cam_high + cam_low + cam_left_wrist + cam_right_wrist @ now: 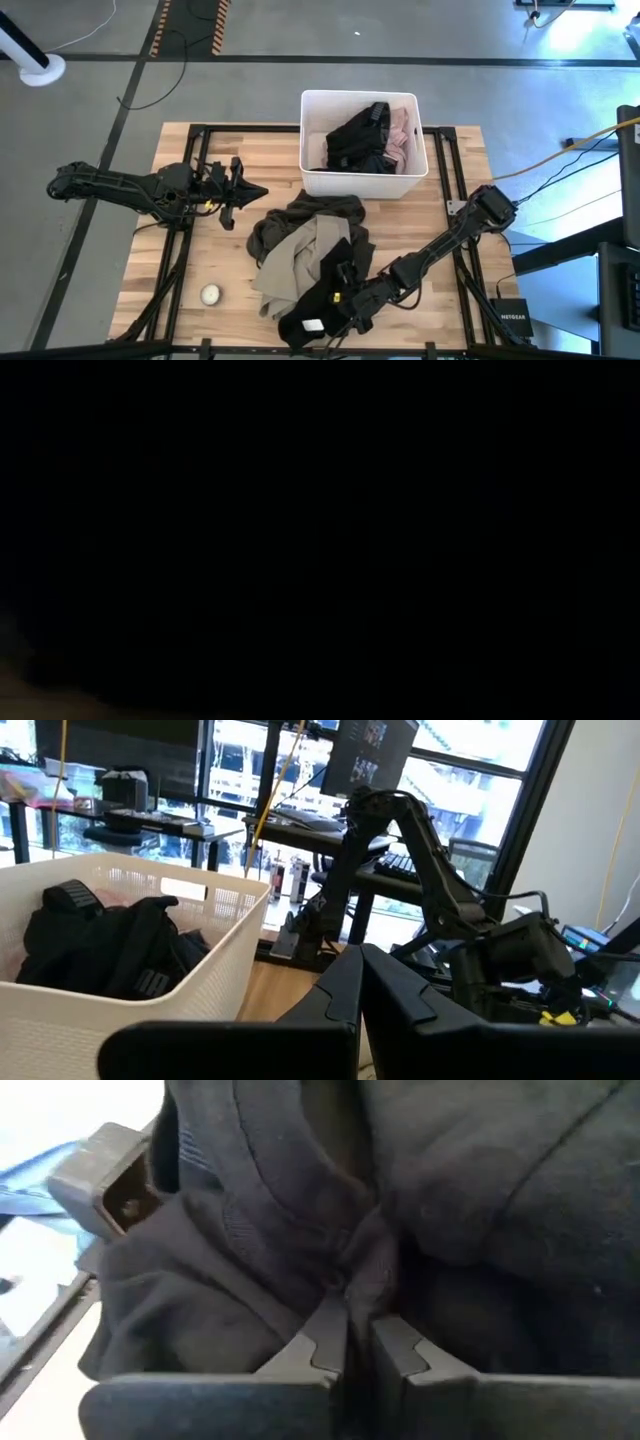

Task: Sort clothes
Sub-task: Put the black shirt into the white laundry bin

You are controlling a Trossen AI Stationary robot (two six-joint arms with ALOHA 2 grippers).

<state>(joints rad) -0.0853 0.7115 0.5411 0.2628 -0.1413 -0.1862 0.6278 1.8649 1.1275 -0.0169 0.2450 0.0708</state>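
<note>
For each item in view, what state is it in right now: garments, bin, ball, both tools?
White bin: upright, partly filled.
Black garment in the bin: crumpled inside.
Pale pink garment: in bin, beside it.
Olive-brown garment: heaped on table.
Khaki garment: piled on table.
Black garment at the near edge: bunched, pinched.
White ball: lying loose.
Right tool: shut on fabric.
Left tool: raised, empty, shut.

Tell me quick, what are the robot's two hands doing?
Left gripper: fingers shut, empty, beside the white bin.
Right gripper: fingers shut on the black garment.
</note>
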